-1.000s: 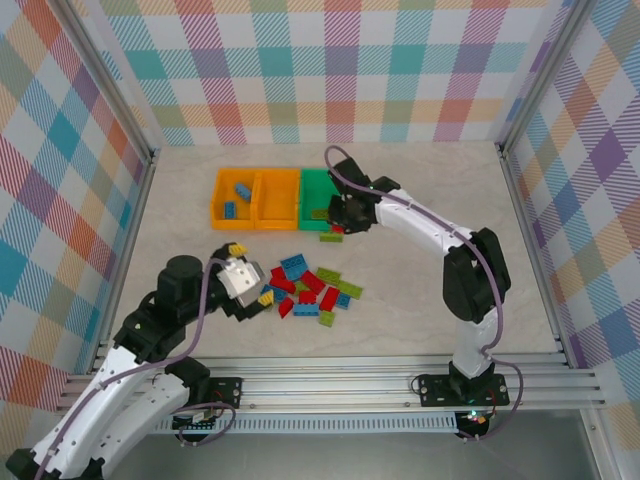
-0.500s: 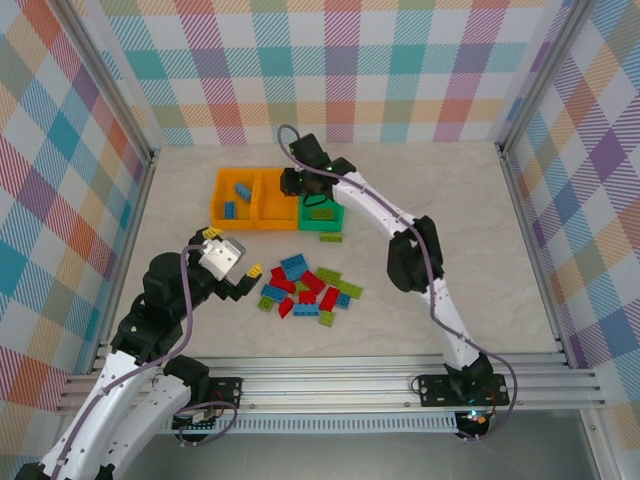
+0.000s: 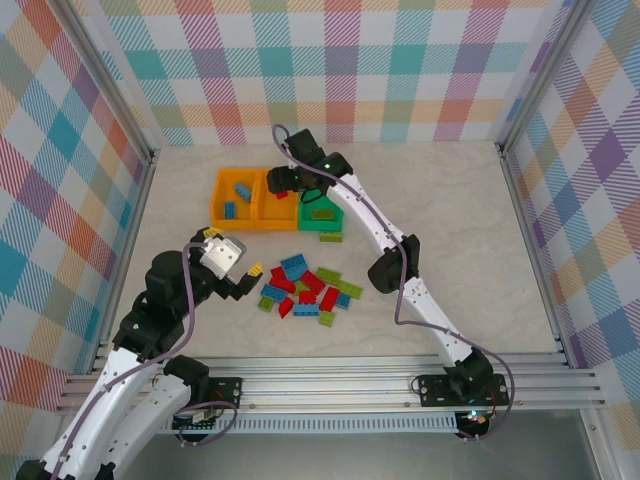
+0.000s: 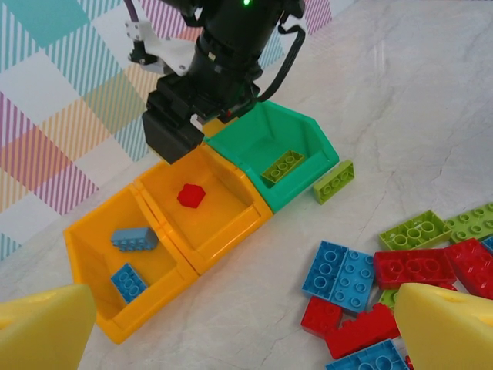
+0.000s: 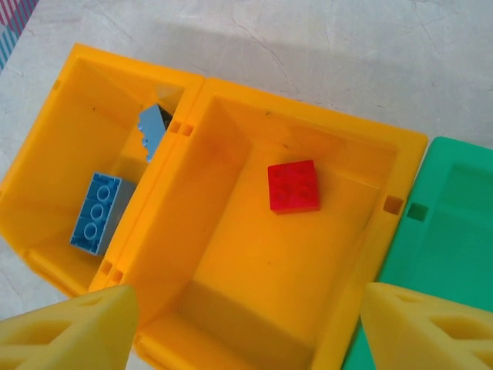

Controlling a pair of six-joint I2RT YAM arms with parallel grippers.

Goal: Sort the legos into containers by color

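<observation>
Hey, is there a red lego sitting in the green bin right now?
No, the green bin holds a lime green brick; the red brick lies in the middle orange bin.

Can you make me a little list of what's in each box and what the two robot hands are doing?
Left orange bin: two blue bricks
Middle orange bin: one red brick
Green bin: one lime brick
Second lime brick: on the table, beside the green bin
Loose pile: blue, red and lime bricks, not yet sorted
Right gripper: open, empty, above the red brick
Left gripper: open, empty, beside that pile
</observation>
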